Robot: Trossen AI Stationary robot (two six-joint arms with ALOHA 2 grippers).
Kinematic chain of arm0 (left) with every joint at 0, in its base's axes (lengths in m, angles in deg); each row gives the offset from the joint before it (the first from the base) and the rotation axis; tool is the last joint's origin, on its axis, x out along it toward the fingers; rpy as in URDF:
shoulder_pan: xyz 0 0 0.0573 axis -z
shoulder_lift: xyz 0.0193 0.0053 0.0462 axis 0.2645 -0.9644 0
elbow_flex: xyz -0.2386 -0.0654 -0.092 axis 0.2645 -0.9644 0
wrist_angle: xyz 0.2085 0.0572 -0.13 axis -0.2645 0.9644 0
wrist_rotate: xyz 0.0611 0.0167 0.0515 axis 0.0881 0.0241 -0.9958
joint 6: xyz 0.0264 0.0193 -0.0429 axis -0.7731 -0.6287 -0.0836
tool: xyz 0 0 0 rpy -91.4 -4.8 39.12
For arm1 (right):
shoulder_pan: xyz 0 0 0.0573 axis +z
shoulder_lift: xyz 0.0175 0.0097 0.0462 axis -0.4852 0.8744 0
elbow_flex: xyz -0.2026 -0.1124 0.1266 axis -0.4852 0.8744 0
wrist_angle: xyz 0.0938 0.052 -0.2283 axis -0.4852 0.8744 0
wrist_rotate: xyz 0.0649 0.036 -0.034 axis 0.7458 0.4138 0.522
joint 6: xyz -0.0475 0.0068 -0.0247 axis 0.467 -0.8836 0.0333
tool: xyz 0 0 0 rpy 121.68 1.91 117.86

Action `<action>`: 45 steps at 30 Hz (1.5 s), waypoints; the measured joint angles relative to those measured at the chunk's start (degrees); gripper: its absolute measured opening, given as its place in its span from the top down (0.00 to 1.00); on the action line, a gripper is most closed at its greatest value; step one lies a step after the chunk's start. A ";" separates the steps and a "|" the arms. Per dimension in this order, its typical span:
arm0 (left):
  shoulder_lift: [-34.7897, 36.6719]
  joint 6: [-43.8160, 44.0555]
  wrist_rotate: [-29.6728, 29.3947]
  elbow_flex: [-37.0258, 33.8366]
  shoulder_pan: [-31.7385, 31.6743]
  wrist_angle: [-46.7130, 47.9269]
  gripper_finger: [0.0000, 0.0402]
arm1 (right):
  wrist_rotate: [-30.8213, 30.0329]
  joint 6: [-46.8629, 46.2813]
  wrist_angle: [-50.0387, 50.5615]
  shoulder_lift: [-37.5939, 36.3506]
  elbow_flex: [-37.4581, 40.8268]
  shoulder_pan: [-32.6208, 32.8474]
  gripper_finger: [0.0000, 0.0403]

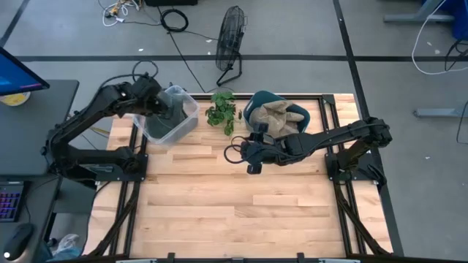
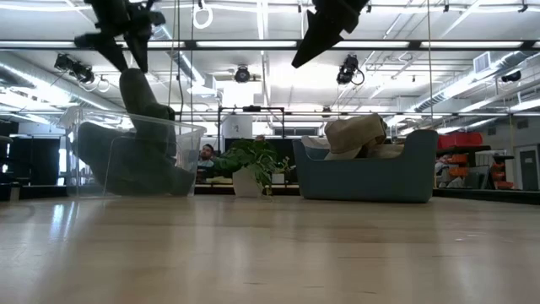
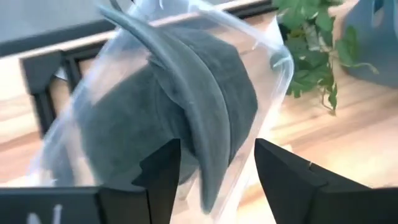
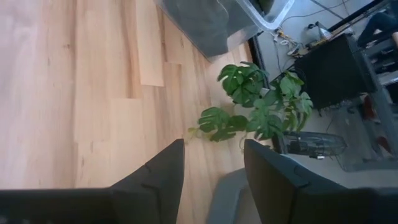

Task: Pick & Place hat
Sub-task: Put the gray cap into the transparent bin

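A dark grey hat [image 1: 167, 117] [image 2: 139, 143] [image 3: 186, 99] lies in a clear plastic bin [image 1: 186, 106] [image 2: 93, 127] [image 3: 280, 68] at the table's far left. Its crown is down in the bin and its brim [image 2: 133, 84] [image 3: 205, 124] sticks up above the rim. My left gripper [image 1: 162, 106] [image 2: 135, 46] [image 3: 216, 149] hangs open just above the bin, a finger on either side of the brim, with no touch showing. My right gripper [image 1: 245, 153] [image 2: 308, 55] [image 4: 212, 146] is open, high over the table's middle, holding nothing.
A blue tub [image 1: 256, 98] [image 2: 363, 181] at the far centre-right holds tan hats [image 1: 278, 115] [image 2: 354, 133]. A small potted plant [image 1: 221, 109] [image 2: 249, 165] [image 4: 255, 112] stands between tub and bin. Bare wood fills the near half of the table [image 1: 234, 212].
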 joint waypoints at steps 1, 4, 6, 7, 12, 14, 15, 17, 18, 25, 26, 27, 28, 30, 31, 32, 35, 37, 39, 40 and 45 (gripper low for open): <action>0.00 -0.05 -0.61 1.74 0.13 1.34 0.47 | 0.59 0.00 0.00 0.00 0.00 0.00 0.58; 0.04 0.01 -3.33 7.66 0.07 5.15 0.48 | 1.35 0.02 -0.39 0.00 0.00 0.00 0.58; 0.11 -0.82 -4.56 11.08 0.10 5.81 0.50 | 1.36 0.02 -0.90 0.00 0.00 0.00 0.58; 0.13 -2.23 -4.60 12.31 0.13 5.08 0.52 | 1.43 0.02 -1.10 0.00 0.00 0.00 0.58; -0.26 -5.11 -4.58 11.13 0.13 -1.97 0.68 | 2.38 0.04 -2.05 0.00 0.00 -0.04 0.58; -0.98 -4.73 -4.58 8.59 0.13 -2.79 0.77 | 2.40 0.04 -2.21 0.00 0.00 -0.04 0.58; -1.50 -4.67 -4.58 7.27 0.13 -2.77 0.82 | 2.40 0.04 -2.21 0.00 0.00 -0.04 0.58; -2.62 -4.31 -4.57 4.13 0.13 -2.66 0.93 | 2.40 0.04 -2.21 0.00 0.00 -0.04 0.58; -3.16 -3.45 -4.58 2.56 0.12 -2.64 0.96 | 2.40 0.04 -2.21 0.00 0.00 -0.04 0.58; -4.13 2.73 -7.70 -6.18 -0.09 0.39 0.99 | 2.40 0.04 -2.21 0.00 0.00 -0.04 0.58; -4.12 3.47 -7.68 -7.25 -0.07 0.97 0.99 | 2.40 0.04 -2.19 0.00 0.00 -0.04 0.58; -4.08 4.50 -7.56 -8.43 -0.08 1.06 0.99 | 2.40 0.04 -2.21 0.00 0.00 -0.04 0.58; -4.07 5.13 -7.25 -9.73 -0.07 0.83 0.99 | 2.40 0.04 -2.21 0.00 0.00 -0.04 0.58; -4.08 5.42 -5.66 -12.62 -0.07 -0.98 0.99 | 2.40 0.04 -2.21 0.00 0.00 -0.04 0.58; -4.07 5.30 -5.35 -14.02 -0.06 -2.39 0.99 | 2.40 0.04 -2.20 0.00 0.00 -0.04 0.58; -4.07 5.26 -5.21 -15.32 0.04 -3.81 0.99 | 2.40 0.04 -2.21 0.00 0.00 -0.04 0.58; -4.02 5.19 -5.01 -18.12 -0.23 -7.81 0.99 | 2.40 0.04 -2.21 0.00 0.00 -0.04 0.58; -4.00 5.17 -4.54 -19.55 -1.04 -10.81 0.99 | 2.40 0.04 -2.21 0.00 0.00 -0.06 0.58; -4.02 5.09 -3.45 -21.21 -2.22 -13.34 0.99 | 2.42 -0.06 -2.22 0.00 0.00 -0.18 0.58; -4.18 5.06 -2.06 -22.47 -2.90 -14.38 0.99 | 2.45 -0.17 -2.23 0.00 0.00 -0.30 0.58; -4.33 2.79 4.95 -26.84 -4.86 -17.58 0.99 | 5.97 -0.20 -2.51 0.00 0.00 -1.31 0.58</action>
